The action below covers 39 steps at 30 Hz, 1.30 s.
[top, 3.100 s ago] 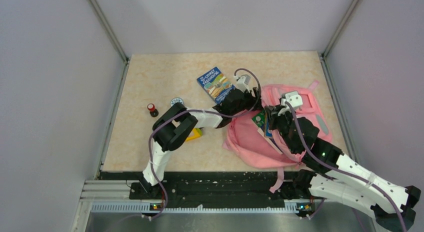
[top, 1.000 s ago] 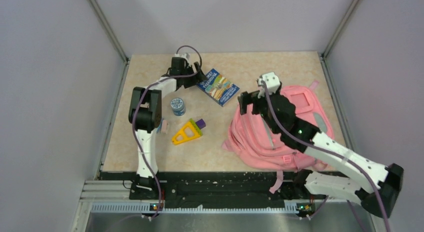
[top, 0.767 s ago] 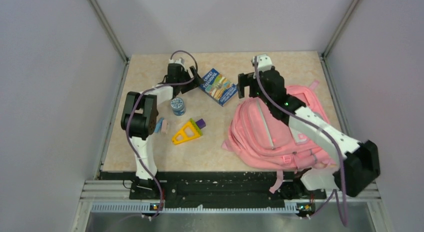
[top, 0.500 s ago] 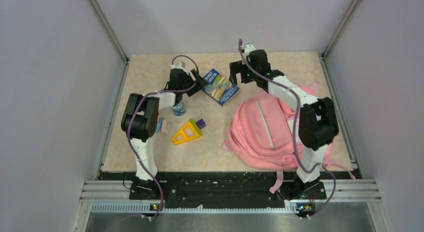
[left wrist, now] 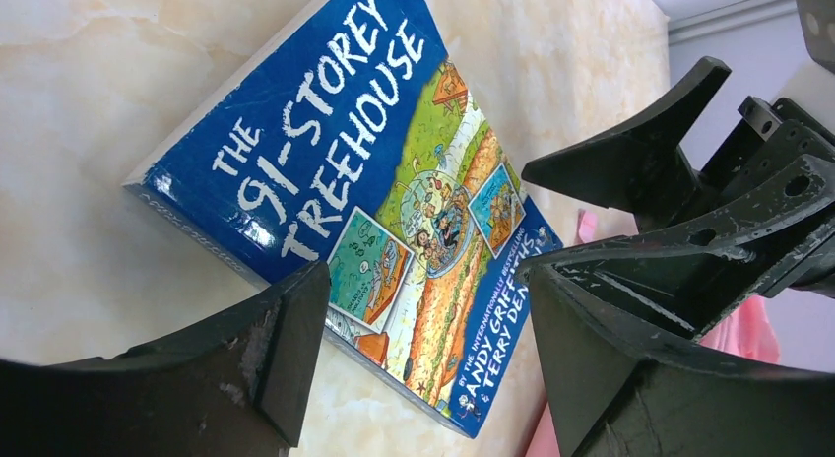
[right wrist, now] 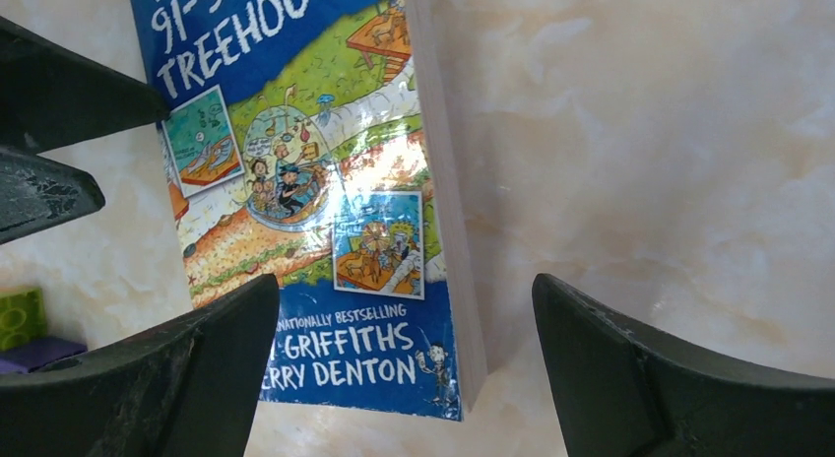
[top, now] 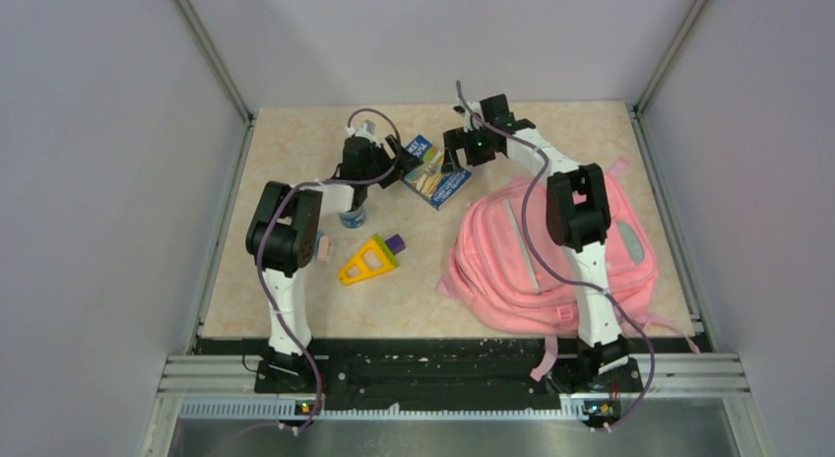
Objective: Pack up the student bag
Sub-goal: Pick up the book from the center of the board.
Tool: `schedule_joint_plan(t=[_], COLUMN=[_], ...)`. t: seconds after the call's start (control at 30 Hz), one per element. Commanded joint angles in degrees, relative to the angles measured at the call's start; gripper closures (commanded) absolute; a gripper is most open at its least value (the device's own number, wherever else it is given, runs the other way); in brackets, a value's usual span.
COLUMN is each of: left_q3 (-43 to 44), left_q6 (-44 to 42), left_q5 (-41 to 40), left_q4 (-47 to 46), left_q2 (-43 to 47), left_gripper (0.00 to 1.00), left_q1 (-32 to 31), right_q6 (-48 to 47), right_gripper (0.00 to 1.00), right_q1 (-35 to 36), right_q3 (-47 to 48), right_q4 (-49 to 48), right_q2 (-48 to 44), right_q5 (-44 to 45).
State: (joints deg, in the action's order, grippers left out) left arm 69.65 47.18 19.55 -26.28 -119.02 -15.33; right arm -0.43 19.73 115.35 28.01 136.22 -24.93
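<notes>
The student bag (top: 551, 265), a soft pink backpack, lies flat at the right of the table; a sliver of it (left wrist: 758, 334) shows in the left wrist view. A blue paperback, "The 91-Storey Treehouse" (top: 435, 173) (left wrist: 364, 191) (right wrist: 315, 201), lies flat on the table just left of the bag's top. My left gripper (top: 402, 160) (left wrist: 423, 304) stands open at the book's left side, its jaws spread over a corner of the cover. My right gripper (top: 454, 152) (right wrist: 406, 299) is open over the book's right edge. Neither holds anything.
A small blue-and-white jar (top: 352, 218) stands under the left forearm. A yellow triangular ruler (top: 368, 263) with a purple block (top: 394, 244) (right wrist: 39, 354) and a pink eraser (top: 322, 248) lie left of centre. A green brick (right wrist: 18, 314) shows beside the purple block. Walls enclose the table.
My right arm has swung off the bag to the far side and come down at the book's right edge. My left gripper has moved left to the book's left side.
</notes>
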Motion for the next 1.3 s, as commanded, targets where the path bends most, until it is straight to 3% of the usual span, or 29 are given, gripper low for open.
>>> schedule_joint_plan(t=[0.0,0.17,0.4,0.77,1.0,1.27], left_q3=[-1.62,0.4,3.12,-8.85,-5.46,-3.84], left_q6=[-3.14,-2.67,-1.05,-3.54,1.93,4.5], left_q5=[-6.99,-9.47,-4.95,-14.36,-6.33,-1.09], left_q4=[6.09,11.89,13.52,11.74,6.09,1.41], left_q2=[2.33,1.22,-1.74,10.28,2.77,-0.89], left_gripper=[0.19,0.17,0.17,0.14,0.15,0.28], left_q1=[-0.69,-1.18,-1.37,-1.81,-1.81,-2.39], right_q6=[-1.6,-0.75,-0.34,1.96,3.13,8.46], right_gripper=[0.05,0.06,0.08,0.11,0.11,0.14], right_q1=[-0.15,-0.21,-0.13,0.19,0.93,4.47], right_q3=[5.94,6.19,6.2,5.27,5.21,5.06], right_q4=[5.12,5.73,6.98,6.91,6.21,1.74], right_q2=[2.82,4.33,5.44,5.81,5.95,7.15], right_q5=[-6.59,-8.59,-12.74,-11.78,-12.27,-18.44])
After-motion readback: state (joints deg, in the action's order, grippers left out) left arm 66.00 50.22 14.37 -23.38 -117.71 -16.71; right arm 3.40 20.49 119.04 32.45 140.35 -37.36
